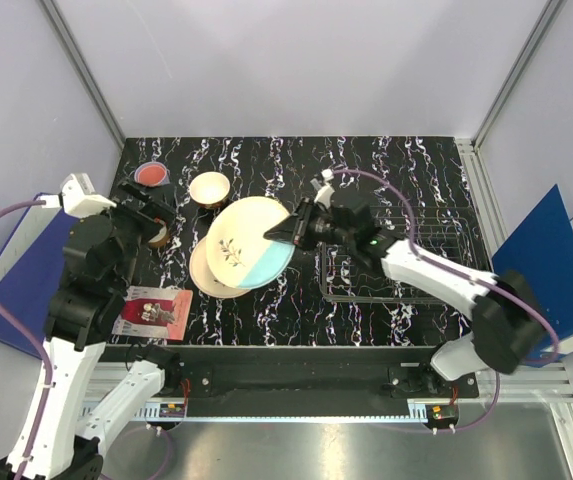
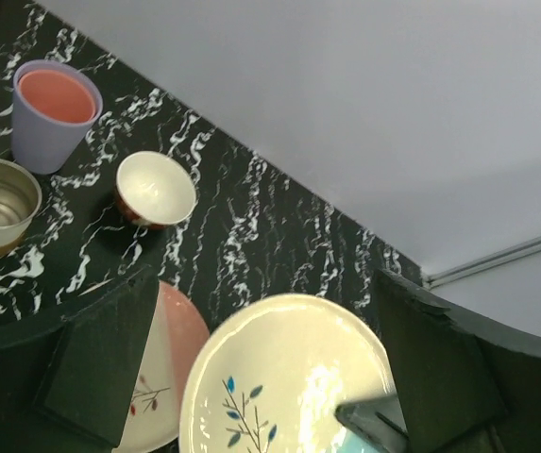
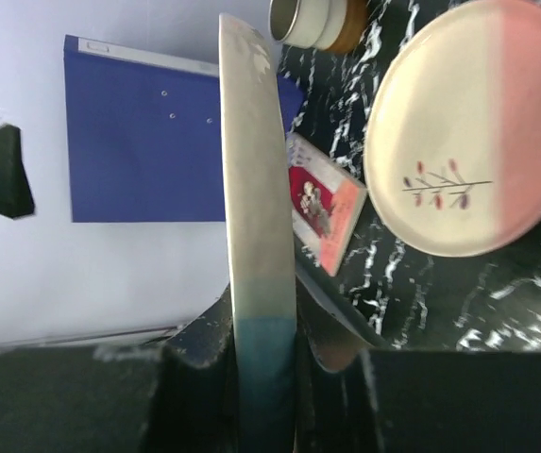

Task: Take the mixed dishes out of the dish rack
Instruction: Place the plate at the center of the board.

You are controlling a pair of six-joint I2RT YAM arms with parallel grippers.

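My right gripper (image 1: pixel 291 228) is shut on the rim of the cream and light blue plate (image 1: pixel 251 255), which hangs tilted above the cream and pink plate (image 1: pixel 204 275) lying on the table. The right wrist view shows the held plate (image 3: pixel 256 189) edge-on between the jaws (image 3: pixel 265 363), with the pink plate (image 3: pixel 468 132) beyond. The wire dish rack (image 1: pixel 396 250) stands to the right. My left gripper (image 1: pixel 162 222) is open and holds nothing; its fingers (image 2: pixel 100 363) frame both plates (image 2: pixel 289 377). The red bowl-cup (image 2: pixel 155 189), the lilac tumbler (image 2: pixel 55 113) and the small cup (image 2: pixel 1 203) stand at the back left.
A red printed card (image 1: pixel 154 310) lies at the front left of the table. Blue binders lean outside the table on the left (image 1: pixel 16 280) and on the right (image 1: pixel 556 260). White walls close the back and sides.
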